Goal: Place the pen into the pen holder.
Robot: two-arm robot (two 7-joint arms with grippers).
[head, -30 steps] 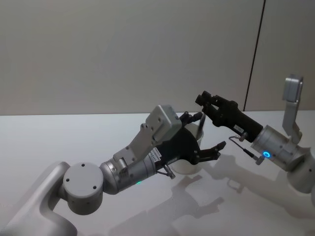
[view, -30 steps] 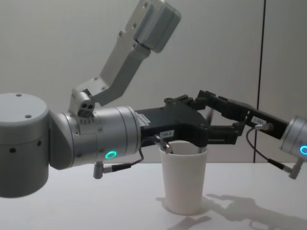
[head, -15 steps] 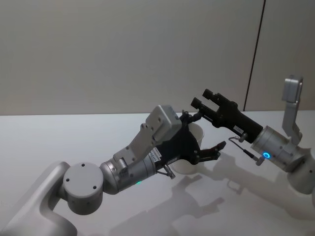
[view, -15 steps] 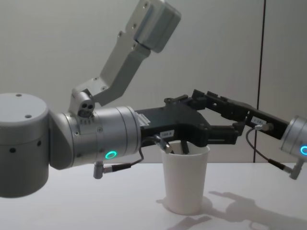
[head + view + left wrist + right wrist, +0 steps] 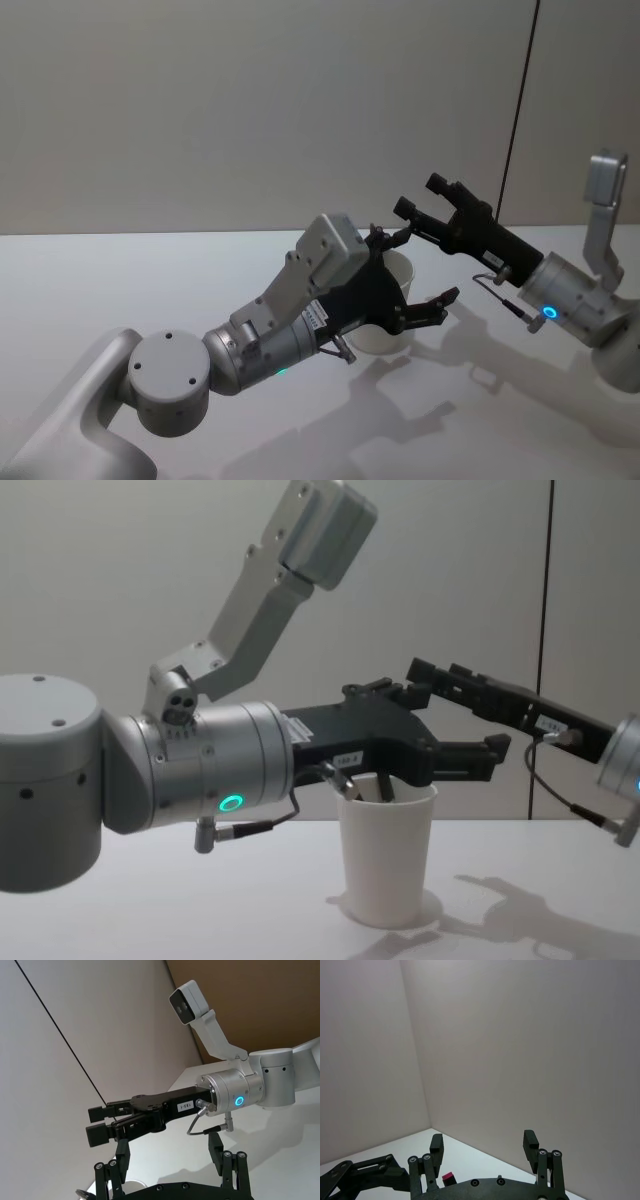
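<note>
Pen holder point(image 5: 386, 855): matt white paper cup with a rolled rim. Left gripper point(image 5: 455, 730) and right gripper point(image 5: 97, 1122): matt black, plastic-looking fingers on satin silver wrist housings. Table point(image 5: 200, 905): smooth, matt white.

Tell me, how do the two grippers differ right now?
The left gripper sits right over the white cup, its fingers straddling the rim; the right gripper is higher and off to the cup's right side, not over it. The left arm's barrel looms large and close in the chest view; the right arm reaches in from the right edge, farther off. Both are black, two-fingered, open and holding nothing. A dark pen stands inside the cup.
</note>
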